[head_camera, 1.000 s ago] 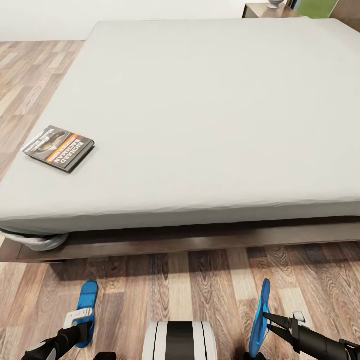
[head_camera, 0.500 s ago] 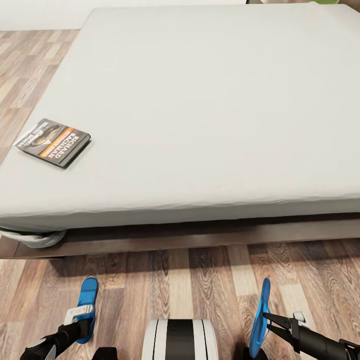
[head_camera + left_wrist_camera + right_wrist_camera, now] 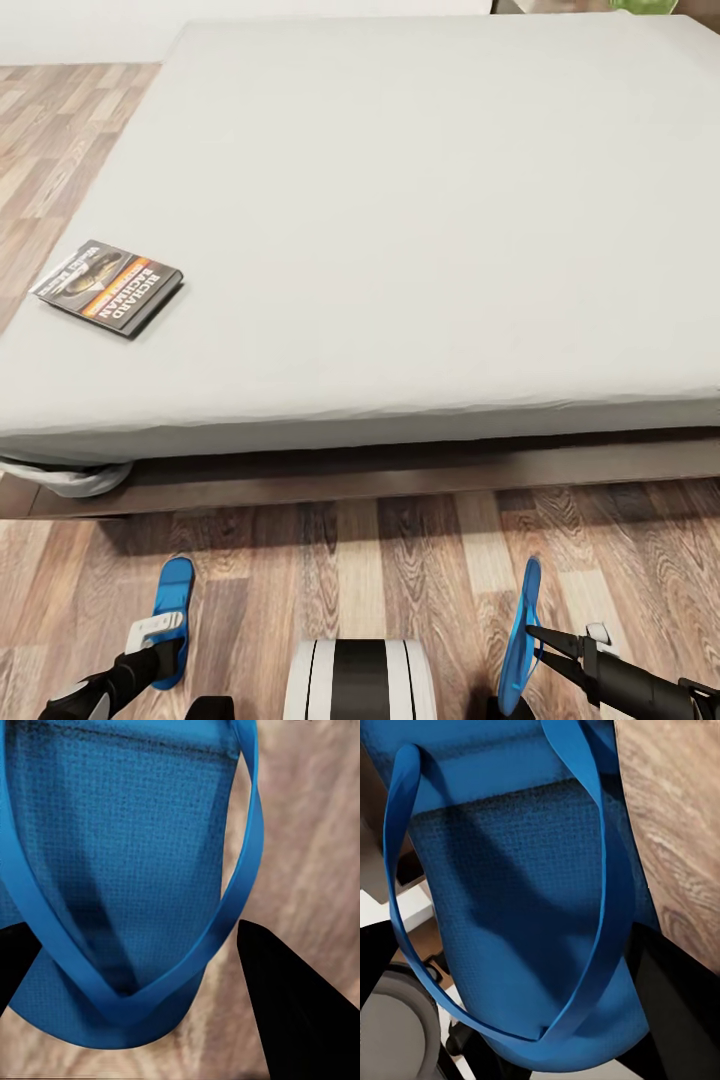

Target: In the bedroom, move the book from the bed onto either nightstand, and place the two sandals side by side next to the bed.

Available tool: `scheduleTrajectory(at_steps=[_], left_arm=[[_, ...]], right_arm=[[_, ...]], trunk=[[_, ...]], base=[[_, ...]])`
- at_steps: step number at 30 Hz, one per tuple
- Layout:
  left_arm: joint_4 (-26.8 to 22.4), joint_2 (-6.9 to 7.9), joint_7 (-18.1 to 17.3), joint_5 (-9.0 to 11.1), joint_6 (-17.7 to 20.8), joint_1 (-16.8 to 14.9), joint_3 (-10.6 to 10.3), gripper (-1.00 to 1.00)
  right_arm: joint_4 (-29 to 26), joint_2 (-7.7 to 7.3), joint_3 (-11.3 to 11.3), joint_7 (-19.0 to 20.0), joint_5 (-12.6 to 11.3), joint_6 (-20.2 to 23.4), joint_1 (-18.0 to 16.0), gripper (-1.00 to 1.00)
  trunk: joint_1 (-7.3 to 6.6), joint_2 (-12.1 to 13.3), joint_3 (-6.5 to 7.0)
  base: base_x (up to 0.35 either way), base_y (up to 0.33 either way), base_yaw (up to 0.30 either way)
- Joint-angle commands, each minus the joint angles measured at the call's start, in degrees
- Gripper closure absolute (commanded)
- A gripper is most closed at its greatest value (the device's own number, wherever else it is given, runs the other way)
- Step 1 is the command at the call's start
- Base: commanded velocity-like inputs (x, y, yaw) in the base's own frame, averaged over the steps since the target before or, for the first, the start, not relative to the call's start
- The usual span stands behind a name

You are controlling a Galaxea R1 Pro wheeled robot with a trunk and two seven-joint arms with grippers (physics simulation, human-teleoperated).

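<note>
Left gripper (image 3: 165, 645) jaws clamp left sandal (image 3: 174, 610); right gripper (image 3: 540, 640) jaws clamp right sandal (image 3: 521, 625) (edge-up); book (image 3: 108, 285) on bed (image 3: 400, 220).

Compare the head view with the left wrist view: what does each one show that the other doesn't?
Head view alone: the large grey-mattressed, dark-framed bed, the dark paperback book lying near its edge, and a second bright-blue flip-flop sandal held on edge at the right gripper. Left wrist view alone: the woven footbed texture and thong strap close up. Both: the blue sandal at the left gripper, over wood-plank floor.
</note>
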Motion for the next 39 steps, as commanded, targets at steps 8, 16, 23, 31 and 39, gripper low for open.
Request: scheduleTrajectory(at_steps=[8,16,23,31,39], left_arm=[[0.73,-0.09,0.84,0.5,0.42,0.06,0.47,1.0],[0.73,-0.09,0.84,0.5,0.45,0.06,0.47,1.0],[0.73,-0.03,0.84,0.5,0.4,0.06,0.47,1.0],[0.64,-0.04,0.73,0.42,0.74,0.06,0.6,1.0],[0.09,0.08,0.73,0.33,5.99,-0.05,0.57,1.0]], right_arm=[[-0.04,0.04,-0.29,0.4,0.62,0.63,-0.05,1.0],[-0.04,0.04,-0.31,0.4,0.62,0.64,-0.05,1.0],[-0.04,0.04,-0.29,0.4,0.62,0.63,-0.05,1.0],[-0.04,0.04,-0.3,0.4,0.62,0.62,-0.05,1.0],[-0.04,0.04,-0.28,0.4,0.62,0.62,-0.05,1.0]], trunk=[[0.0,0.01,0.19],[-0.07,0.05,0.86],[-0.07,0.05,0.86],[-0.07,0.05,0.86],[-0.07,0.05,0.86]], base=[[0.0,0.0,0.0],[0.0,0.0,0.0],[0.0,0.0,0.0],[0.0,0.0,0.0],[0.0,0.0,0.0]])
